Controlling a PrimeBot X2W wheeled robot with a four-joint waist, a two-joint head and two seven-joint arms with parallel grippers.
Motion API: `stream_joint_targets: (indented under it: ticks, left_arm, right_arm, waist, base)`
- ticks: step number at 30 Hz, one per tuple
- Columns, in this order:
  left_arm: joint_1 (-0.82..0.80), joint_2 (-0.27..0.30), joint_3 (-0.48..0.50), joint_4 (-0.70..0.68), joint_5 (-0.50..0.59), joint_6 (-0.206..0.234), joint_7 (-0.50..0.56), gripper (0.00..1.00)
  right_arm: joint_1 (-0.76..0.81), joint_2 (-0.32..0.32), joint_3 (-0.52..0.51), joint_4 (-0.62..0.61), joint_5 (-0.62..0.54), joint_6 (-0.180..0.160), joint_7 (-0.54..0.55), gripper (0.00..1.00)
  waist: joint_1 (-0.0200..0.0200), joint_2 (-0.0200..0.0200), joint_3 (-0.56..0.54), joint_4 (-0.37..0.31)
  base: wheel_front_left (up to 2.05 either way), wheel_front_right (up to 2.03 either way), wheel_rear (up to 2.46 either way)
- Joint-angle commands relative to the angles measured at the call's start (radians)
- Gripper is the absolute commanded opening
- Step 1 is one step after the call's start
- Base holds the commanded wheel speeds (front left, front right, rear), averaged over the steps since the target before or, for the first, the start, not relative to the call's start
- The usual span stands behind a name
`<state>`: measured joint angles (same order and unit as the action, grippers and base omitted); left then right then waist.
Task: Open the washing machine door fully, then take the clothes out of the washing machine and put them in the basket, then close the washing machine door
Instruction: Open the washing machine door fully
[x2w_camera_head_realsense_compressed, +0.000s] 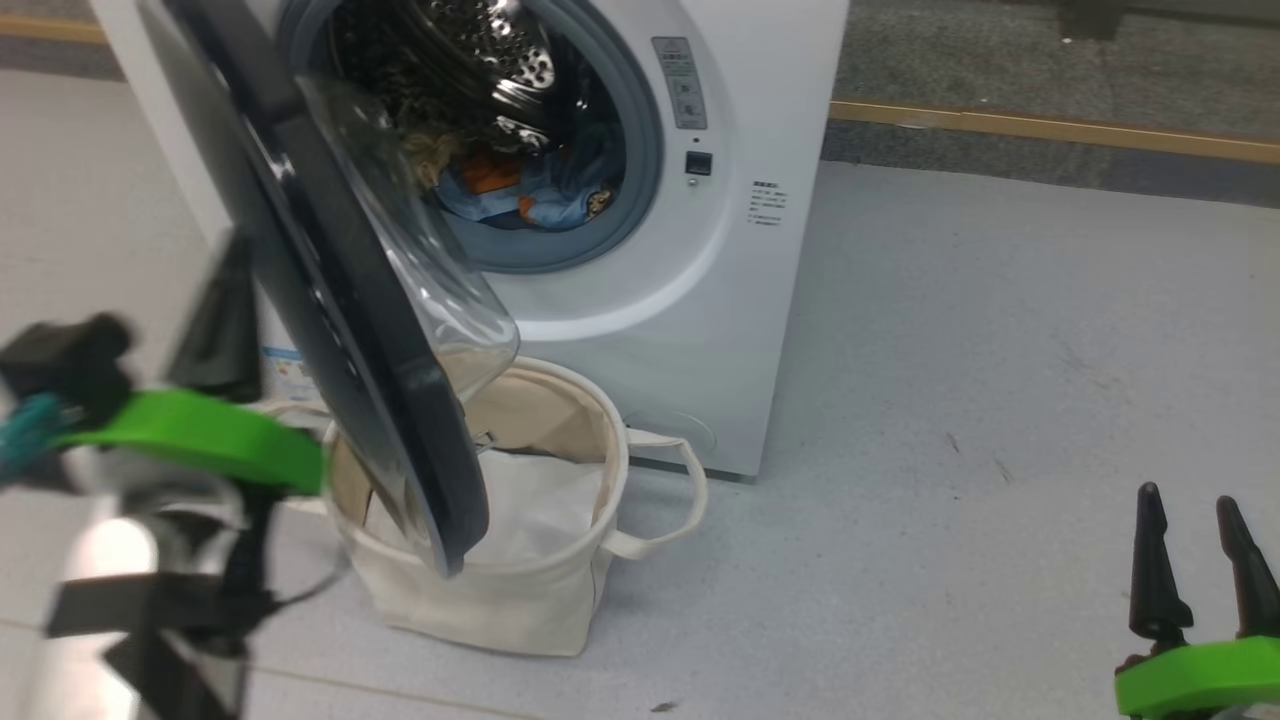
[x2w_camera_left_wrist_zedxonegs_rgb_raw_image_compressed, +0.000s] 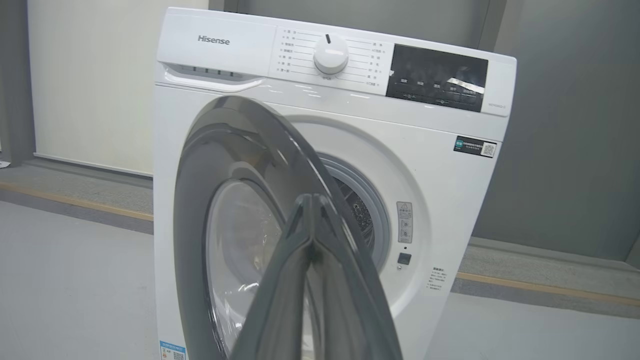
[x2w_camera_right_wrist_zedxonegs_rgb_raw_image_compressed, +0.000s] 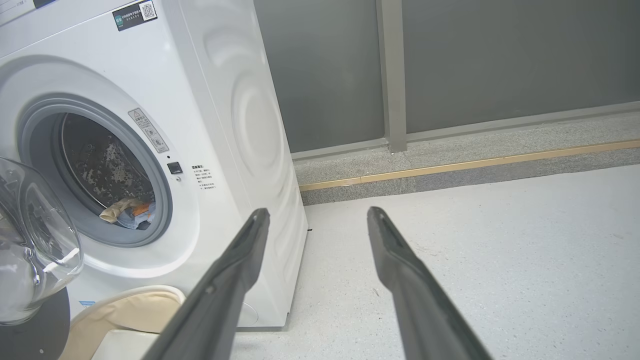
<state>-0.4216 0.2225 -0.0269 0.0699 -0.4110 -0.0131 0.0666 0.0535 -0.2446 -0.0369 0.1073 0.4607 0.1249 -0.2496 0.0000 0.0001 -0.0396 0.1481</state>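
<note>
Pale speckled floor (x2w_camera_head_realsense_compressed: 1000, 350) fronts the washing machine (x2w_camera_head_realsense_compressed: 700, 330), clothes (x2w_camera_head_realsense_compressed: 530, 195) low in its drum, basket (x2w_camera_head_realsense_compressed: 560, 610) near, under the half-open door (x2w_camera_head_realsense_compressed: 395, 400). Left gripper (x2w_camera_left_wrist_zedxonegs_rgb_raw_image_compressed: 311, 200), fingers pressed together, sits left of the door; right gripper (x2w_camera_head_realsense_compressed: 1190, 497) spread, empty. Best swung wide left along its hinge arc.

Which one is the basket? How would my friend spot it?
Find the big white washer. Right in front of it, under the open door, sits the basket. It is the soft cream tub with looped handles and a white sheet inside.
</note>
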Motion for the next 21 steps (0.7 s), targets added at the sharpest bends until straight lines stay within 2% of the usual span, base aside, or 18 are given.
stream_joint_targets:
  ticks: [1,5,7,10,14,21]
  left_arm:
    - [-0.058,0.001,-0.002,-0.086,0.018,0.021,0.044,0.00]
    - [-0.057,-0.084,-0.094,-0.203,0.040,0.084,0.146,0.00]
    - [-0.043,-0.117,-0.137,-0.218,0.064,0.134,0.190,0.00]
    - [-0.013,-0.154,-0.207,-0.204,0.049,0.183,0.223,0.00]
    - [0.020,-0.167,-0.268,-0.132,0.037,0.235,0.188,0.00]
    - [0.028,-0.172,-0.327,0.042,-0.069,0.302,0.050,0.00]
  right_arm:
    - [-0.003,-0.021,0.009,-0.029,0.004,0.006,-0.012,1.00]
    - [-0.004,-0.027,0.011,-0.028,0.002,0.006,-0.012,1.00]
    - [-0.007,-0.029,0.012,-0.030,0.003,0.006,-0.012,1.00]
    - [-0.018,-0.028,0.021,-0.035,0.012,0.006,-0.012,1.00]
    - [-0.038,-0.035,0.029,-0.037,0.019,0.006,-0.012,1.00]
    - [-0.049,-0.038,0.024,-0.035,0.019,0.006,-0.012,1.00]
  waist:
    - [0.0000,-0.0001,0.003,0.011]
    - [0.0000,-0.0001,0.009,0.023]
    - [0.0000,-0.0001,0.014,0.028]
    - [0.0000,-0.0001,0.028,0.025]
    - [0.0000,-0.0001,0.047,0.012]
    - [0.0000,-0.0001,0.063,0.000]
  base:
    - [0.00,0.00,0.00]
    - [0.00,0.00,0.00]
    - [0.00,0.00,0.00]
    - [0.00,0.00,0.00]
    - [0.00,0.00,0.00]
    - [0.00,0.00,0.00]
